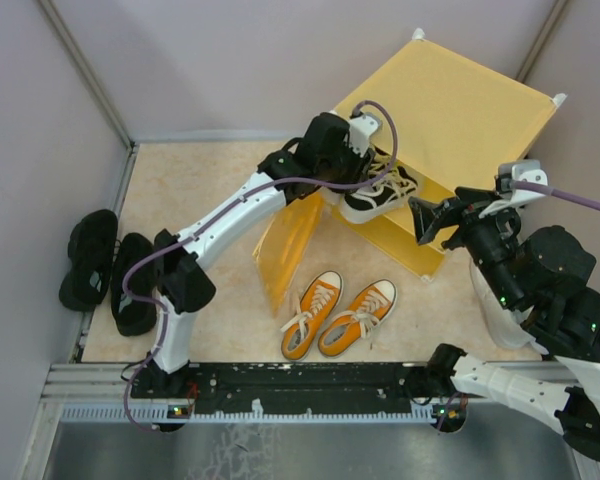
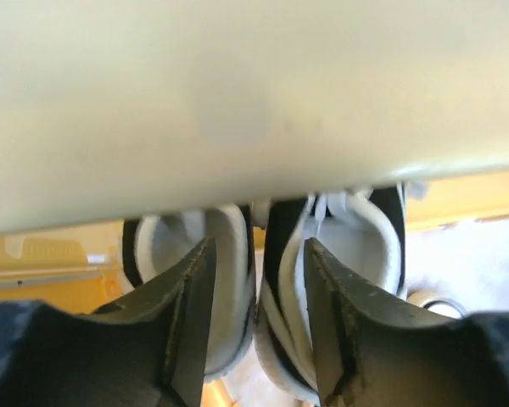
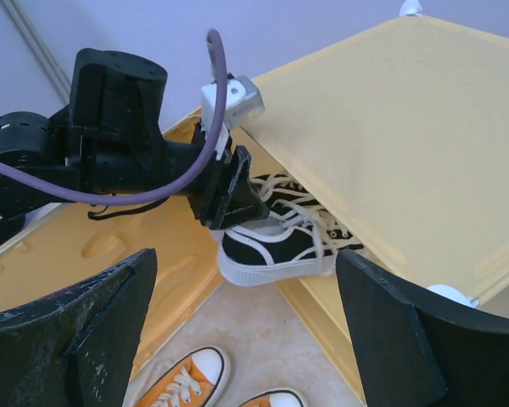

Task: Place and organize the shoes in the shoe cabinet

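My left gripper (image 1: 355,165) is letting go of the black-and-white pair of sneakers (image 1: 380,192) at the opening of the yellow shoe cabinet (image 1: 460,110), heels sticking out. In the left wrist view one finger (image 2: 195,314) sits inside each shoe, with the jaws parted around their adjoining inner walls (image 2: 259,280). The right wrist view shows the pair (image 3: 276,246) under the cabinet's top panel (image 3: 390,127). My right gripper (image 1: 430,215) is open and empty to the right of the opening. The orange pair (image 1: 340,312) lies on the floor in front. The all-black pair (image 1: 105,265) lies at the far left.
The cabinet door (image 1: 285,245) stands open, swung out to the left between the cabinet and my left arm. Grey walls close in the floor on the left, back and right. The arm bases' rail (image 1: 280,380) runs along the near edge.
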`<act>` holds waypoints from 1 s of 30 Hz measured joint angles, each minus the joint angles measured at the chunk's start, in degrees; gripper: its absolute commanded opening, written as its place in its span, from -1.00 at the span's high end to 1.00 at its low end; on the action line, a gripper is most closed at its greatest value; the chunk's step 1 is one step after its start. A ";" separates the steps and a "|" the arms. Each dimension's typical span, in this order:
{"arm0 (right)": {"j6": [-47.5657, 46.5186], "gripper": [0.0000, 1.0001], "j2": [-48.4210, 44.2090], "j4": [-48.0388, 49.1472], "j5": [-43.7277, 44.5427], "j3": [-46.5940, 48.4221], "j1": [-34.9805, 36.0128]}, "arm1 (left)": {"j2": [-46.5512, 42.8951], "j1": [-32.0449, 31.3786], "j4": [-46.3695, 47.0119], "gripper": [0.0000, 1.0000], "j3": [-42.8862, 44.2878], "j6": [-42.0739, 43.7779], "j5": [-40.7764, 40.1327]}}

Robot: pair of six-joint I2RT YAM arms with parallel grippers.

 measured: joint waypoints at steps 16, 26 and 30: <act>0.04 -0.74 0.13 -0.33 -1.46 -0.02 0.00 | -7.61 -0.50 4.55 -0.99 -5.22 0.22 3.82; -0.37 -0.74 4.85 -1.18 -13.44 -3.76 0.00 | -24.09 -2.21 4.87 -0.99 -11.78 -0.59 7.91; 0.00 -0.74 7.41 1.22 -19.80 -9.31 0.00 | -32.81 -2.27 4.76 -0.98 -15.50 -1.07 3.58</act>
